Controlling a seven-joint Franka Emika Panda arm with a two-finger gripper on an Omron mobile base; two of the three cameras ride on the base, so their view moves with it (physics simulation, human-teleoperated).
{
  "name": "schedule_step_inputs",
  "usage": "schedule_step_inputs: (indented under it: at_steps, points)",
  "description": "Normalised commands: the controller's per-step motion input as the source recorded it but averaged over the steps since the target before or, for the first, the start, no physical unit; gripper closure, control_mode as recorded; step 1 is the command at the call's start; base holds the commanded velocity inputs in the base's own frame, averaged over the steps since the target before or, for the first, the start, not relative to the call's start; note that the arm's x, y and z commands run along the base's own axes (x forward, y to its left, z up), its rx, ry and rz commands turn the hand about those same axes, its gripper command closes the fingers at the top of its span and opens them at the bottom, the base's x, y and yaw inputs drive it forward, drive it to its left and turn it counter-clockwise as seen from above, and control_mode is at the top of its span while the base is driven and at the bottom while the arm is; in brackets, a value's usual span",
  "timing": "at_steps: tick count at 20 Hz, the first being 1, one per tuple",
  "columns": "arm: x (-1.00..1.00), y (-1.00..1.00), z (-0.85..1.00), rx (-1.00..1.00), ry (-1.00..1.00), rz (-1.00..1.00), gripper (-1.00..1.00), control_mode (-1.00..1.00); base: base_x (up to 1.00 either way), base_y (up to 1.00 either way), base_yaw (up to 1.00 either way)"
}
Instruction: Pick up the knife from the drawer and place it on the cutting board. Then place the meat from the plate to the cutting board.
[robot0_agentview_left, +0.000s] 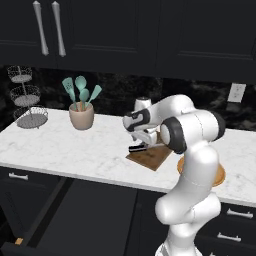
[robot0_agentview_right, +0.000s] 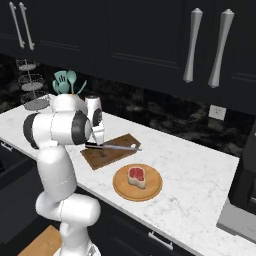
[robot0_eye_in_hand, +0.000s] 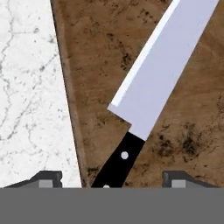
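A: On the white marble counter (robot0_agentview_left: 65, 150), in the left base view, a brown wooden cutting board (robot0_agentview_left: 150, 157) is seen under the gripper (robot0_agentview_left: 140, 147); the black handle of the knife (robot0_agentview_left: 136, 148) is level at the fingers.

B: In the right base view, the knife's thin pale blade (robot0_agentview_right: 120, 147) is stretched over the board (robot0_agentview_right: 107, 152); the red, fat-rimmed meat (robot0_agentview_right: 136, 176) is lain on the round tan plate (robot0_agentview_right: 150, 192).

A: In the hand view, the riveted handle (robot0_eye_in_hand: 118, 164) is seen between parted finger tips (robot0_eye_in_hand: 46, 178). It is not gripped. No writing is found.

no readable text, labels, brands or numbers on anything shown
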Motion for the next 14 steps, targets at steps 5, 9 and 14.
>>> schedule_step_inputs:
  at_steps: [5,9,14]
  points:
    - [-0.64,-0.53,0.19,0.01,-0.13,0.00,-1.00,-1.00,0.00,0.00,0.00]
    - [-0.59,-0.21,0.04,0.00,-0.11,0.00,-1.00,-1.00,0.00,0.00,0.00]
    - [-0.43,-0.23,0.14,0.00,-0.06,0.01,-1.00,-1.00,0.00,0.00,0.00]
